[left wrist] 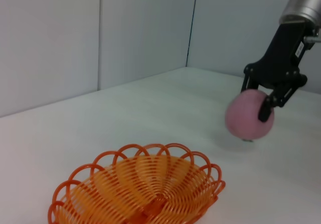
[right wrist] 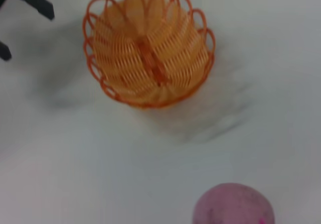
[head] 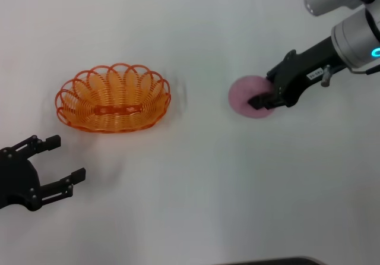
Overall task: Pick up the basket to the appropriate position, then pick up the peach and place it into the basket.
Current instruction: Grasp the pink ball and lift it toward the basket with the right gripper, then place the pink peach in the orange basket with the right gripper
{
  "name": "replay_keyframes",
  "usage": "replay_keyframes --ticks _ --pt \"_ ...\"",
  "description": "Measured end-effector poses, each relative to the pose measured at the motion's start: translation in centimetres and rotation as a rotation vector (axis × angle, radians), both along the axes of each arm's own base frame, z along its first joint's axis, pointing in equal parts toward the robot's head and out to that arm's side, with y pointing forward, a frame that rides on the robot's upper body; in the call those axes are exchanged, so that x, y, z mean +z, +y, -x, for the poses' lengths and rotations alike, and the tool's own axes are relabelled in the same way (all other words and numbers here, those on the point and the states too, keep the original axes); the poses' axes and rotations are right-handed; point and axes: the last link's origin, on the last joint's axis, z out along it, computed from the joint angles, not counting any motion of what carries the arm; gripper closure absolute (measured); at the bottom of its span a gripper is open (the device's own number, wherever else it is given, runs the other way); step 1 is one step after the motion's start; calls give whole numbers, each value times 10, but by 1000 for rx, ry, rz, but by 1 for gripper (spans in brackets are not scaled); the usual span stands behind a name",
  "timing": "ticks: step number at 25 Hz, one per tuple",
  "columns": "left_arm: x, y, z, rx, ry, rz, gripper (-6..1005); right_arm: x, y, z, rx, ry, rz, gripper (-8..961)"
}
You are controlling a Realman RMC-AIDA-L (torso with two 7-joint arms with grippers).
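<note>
Item: the peach (head: 249, 97). We find it at about 3 o'clock on the white table (head: 196, 205), right of centre in the head view, well apart from the basket. The right gripper (head: 261, 100) has its jaws clamped on it from the 3 o'clock side. In the left wrist view the fruit appears just clear of the surface, with a small shadow beneath it, so we judge it lifted or only barely resting; we cannot settle which.

Item: the basket (head: 113, 98). It sits upright at about 9 o'clock, open side up, its scalloped rim intact. Contents: none; in all three views we see bare plastic wicker weave through to the floor of it.

Item: the left gripper (head: 64, 163). It hangs at about 8 o'clock, near the basket but not touching it, jaws apart and holding nothing.

Progress, as we judge it: the basket stands free of any grip, so its placing looks done. The peach is gripped. What remains is carrying it across to 9 o'clock, lowering it over the rim and releasing it inside.
</note>
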Motion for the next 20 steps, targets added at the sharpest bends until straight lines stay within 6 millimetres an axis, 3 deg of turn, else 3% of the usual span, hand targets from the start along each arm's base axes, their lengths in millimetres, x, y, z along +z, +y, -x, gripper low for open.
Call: replay_keyframes --ticks 5,13,20 --pt "0 1 0 -1 -1 -2 158 4 2 11 20 73 -19 626" --pt "-1 2 -1 2 -3 -1 159 1 11 46 94 202 -37 694" --pt "-1 2 -1 3 -4 0 158 -26 17 67 165 209 -38 722"
